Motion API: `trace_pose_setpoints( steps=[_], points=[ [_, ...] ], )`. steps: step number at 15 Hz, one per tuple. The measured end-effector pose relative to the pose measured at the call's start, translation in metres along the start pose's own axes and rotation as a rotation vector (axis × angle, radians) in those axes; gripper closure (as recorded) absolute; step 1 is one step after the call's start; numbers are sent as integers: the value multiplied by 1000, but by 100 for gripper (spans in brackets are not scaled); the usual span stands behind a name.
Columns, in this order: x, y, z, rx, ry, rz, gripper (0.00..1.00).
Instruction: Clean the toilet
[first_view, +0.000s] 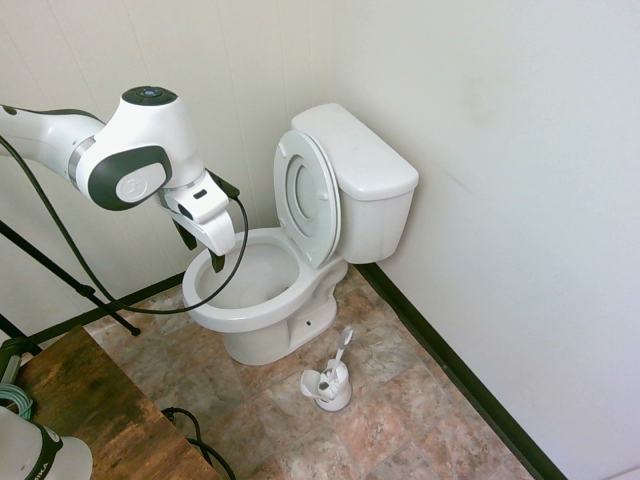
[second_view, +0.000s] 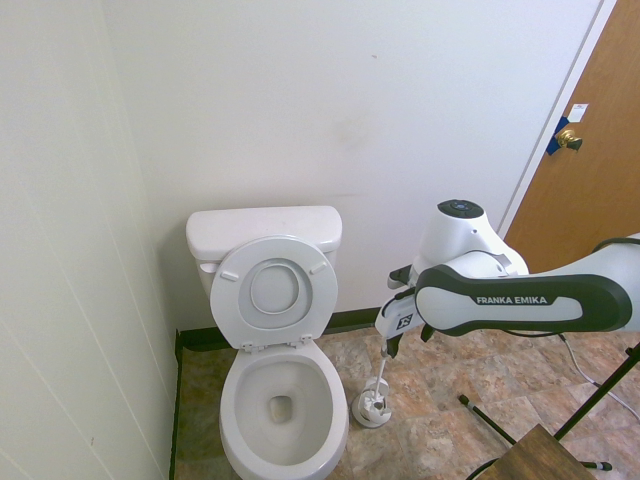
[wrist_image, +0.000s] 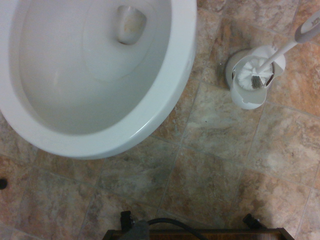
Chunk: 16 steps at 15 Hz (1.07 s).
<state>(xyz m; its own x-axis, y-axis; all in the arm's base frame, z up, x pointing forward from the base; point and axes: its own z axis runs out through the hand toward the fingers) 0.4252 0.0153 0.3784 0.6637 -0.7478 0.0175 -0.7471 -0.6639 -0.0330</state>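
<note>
The large white ceramic toilet (first_view: 300, 240) stands in the room's corner, seat and lid raised against its tank. Beside its base sits a small white brush holder (first_view: 328, 385). The gripper (first_view: 201, 248) hangs wide open and empty above the floor beside the bowl.

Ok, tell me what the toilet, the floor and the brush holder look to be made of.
Toilet: glazed ceramic by the look, glossy white with soft highlights on the rim.
Floor: tile, probably stone or a stone-look vinyl, mottled brown with grout lines.
Brush holder: likely white plastic, thin-walled and smooth; not certain.
</note>
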Motion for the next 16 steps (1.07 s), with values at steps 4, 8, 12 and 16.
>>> trace_pose_setpoints(
  steps=[4,8,12,16],
  points=[
    [27,-6,5,17,42,47,0],
    [116,-17,41,-20,46,210,0],
    [189,-42,108,-76,28,282,0],
    [268,-46,213,-130,-41,296,0]
  ],
)
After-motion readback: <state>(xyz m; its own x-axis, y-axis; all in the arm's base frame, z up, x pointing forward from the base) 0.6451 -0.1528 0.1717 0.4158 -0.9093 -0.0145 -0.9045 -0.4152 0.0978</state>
